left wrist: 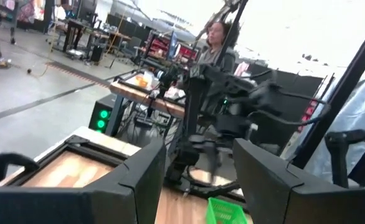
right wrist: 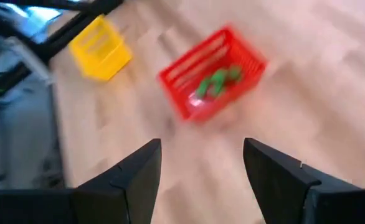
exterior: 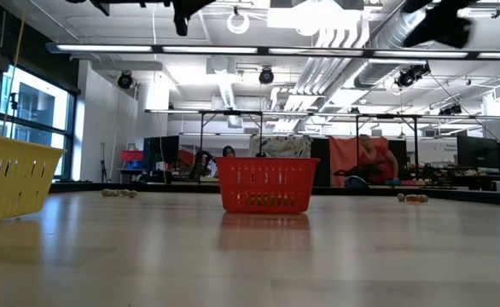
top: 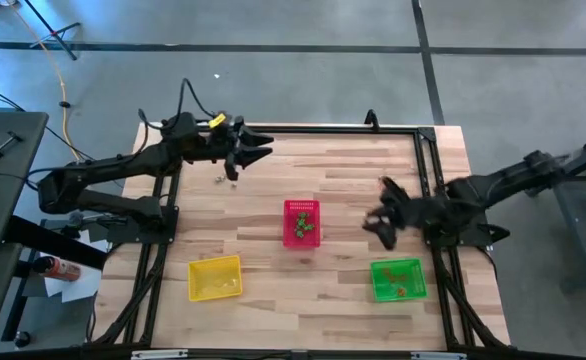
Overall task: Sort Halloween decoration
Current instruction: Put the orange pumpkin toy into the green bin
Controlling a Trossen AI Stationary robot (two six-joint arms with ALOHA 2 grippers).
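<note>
Near table's far left edge, left gripper point(top: 258, 146) hovers, fingers spread, nothing between them. Right gripper point(top: 381, 208) above wood between red basket point(top: 301, 222) and green basket point(top: 398, 279), fingers spread, empty. Green trinkets point(right wrist: 217, 81) lie inside red basket (centre of table); orange bits point(top: 401, 291) in green basket. Small trinkets point(top: 220, 179) loose on table just below left gripper. Yellow basket point(top: 215, 277) front left.

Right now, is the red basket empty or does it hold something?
Not empty. The red basket stands upright mid-table with green trinkets inside, seen past the right hand's open fingers.
</note>
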